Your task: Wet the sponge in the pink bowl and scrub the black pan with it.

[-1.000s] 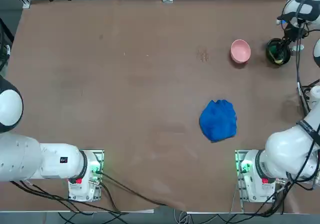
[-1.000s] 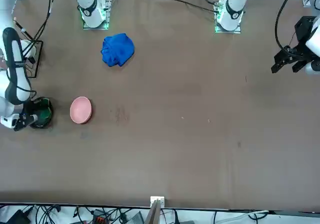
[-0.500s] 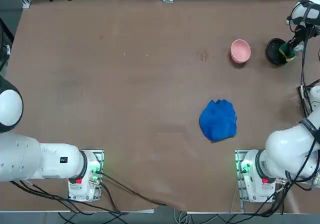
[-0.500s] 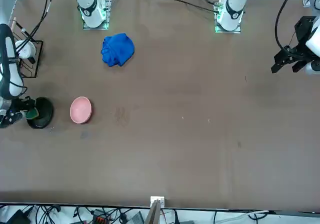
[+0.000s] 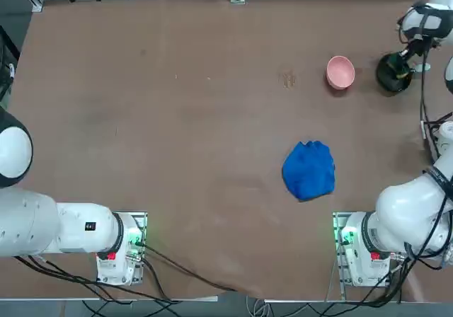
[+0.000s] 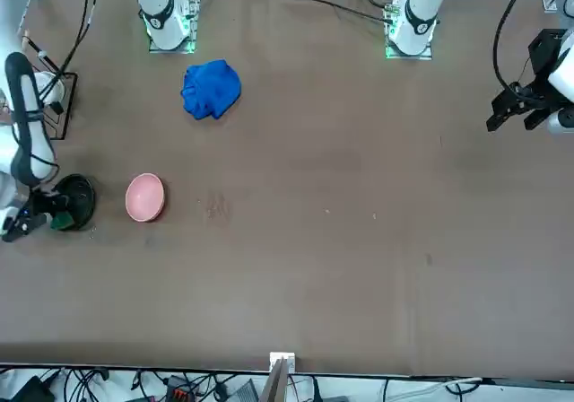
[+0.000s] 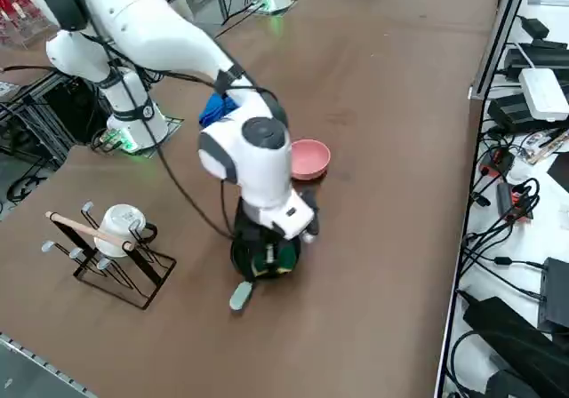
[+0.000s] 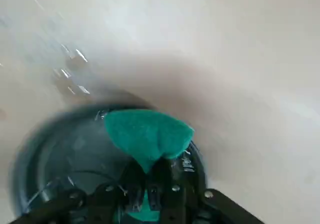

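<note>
Sponge, green [image 8: 147, 134]: one, clamped between the two fingers of the right gripper [image 8: 145, 176], pinched at its waist; held at the far part of the pan. Pressure on the pan cannot be told.

Frying pan, black, round [image 5: 394, 74]: one, set on the table [image 5: 212, 119] at the far right, its pale grey handle [image 7: 241, 296] pointed right.

Bowl, pink [image 5: 340, 73]: one, placed upright just left of the pan, not touched by the gripper.

Cloth, blue, crumpled [image 5: 309, 170]: one, laid nearer than the bowl and slightly left.

Rack, black wire [image 7: 124, 269]: one, stood at the right side, nearer than the pan.

Water drops [image 8: 75, 56]: several, scattered beside the pan.
</note>
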`<control>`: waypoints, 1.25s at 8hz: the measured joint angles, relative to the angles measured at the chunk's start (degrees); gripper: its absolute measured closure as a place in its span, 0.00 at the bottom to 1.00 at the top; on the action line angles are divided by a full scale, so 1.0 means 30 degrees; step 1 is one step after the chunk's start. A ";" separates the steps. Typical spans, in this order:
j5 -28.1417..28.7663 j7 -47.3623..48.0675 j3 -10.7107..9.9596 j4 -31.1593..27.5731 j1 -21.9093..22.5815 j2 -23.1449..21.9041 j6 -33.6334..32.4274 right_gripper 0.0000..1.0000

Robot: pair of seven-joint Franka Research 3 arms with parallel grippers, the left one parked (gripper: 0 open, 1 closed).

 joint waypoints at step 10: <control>-0.0320 -0.0164 -0.0110 -0.0262 -0.0337 -0.0672 -0.4035 0.93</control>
